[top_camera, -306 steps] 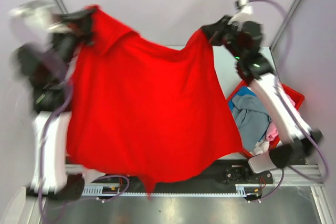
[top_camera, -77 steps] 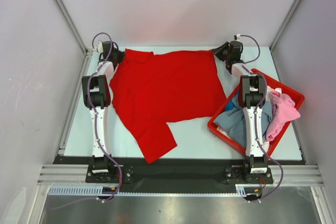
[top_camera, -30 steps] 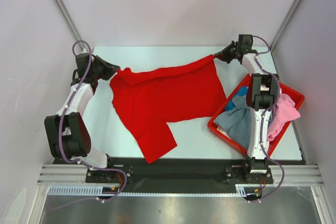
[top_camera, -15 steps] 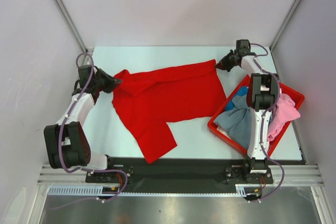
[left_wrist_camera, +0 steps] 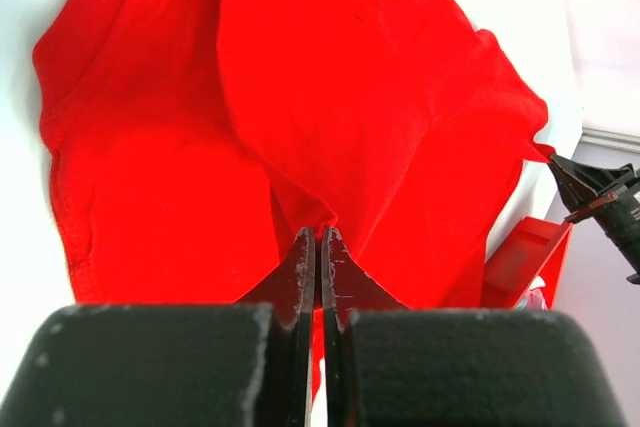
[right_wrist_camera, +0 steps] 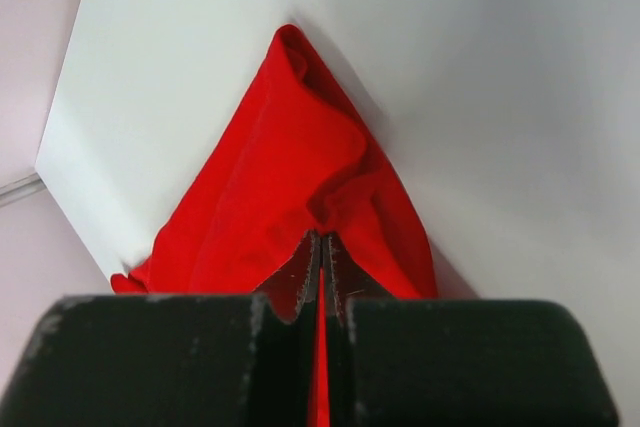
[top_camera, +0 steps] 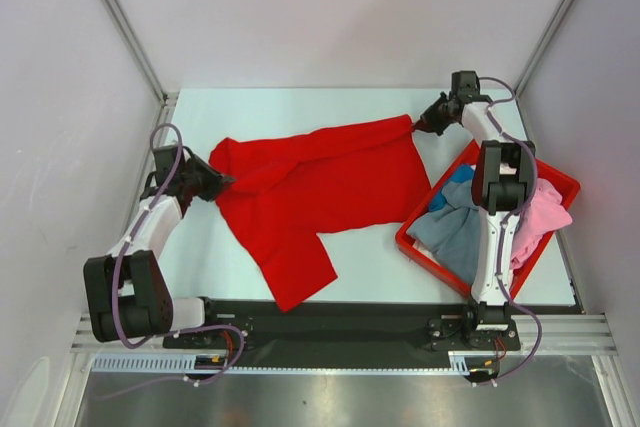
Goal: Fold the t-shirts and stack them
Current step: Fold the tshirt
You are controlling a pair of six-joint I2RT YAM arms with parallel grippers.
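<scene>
While the large bright red cloth t-shirt (top_camera: 330, 177) lies rumpled on the white tabletop (top_camera: 300, 107), the left arm's jaws are closed on its left edge. The right arm's jaws grip its far right corner.

Left claw (top_camera: 223, 180) nearer the table's (top_camera: 372, 257) front edge now, the red t-shirt's (top_camera: 330, 182) far-left corner along with it.

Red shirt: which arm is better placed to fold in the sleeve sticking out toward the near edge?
Probably left. The sleeve lies nearer the left gripper than the right gripper at the far corner. Both pinch the red shirt, so left must release first.
</scene>
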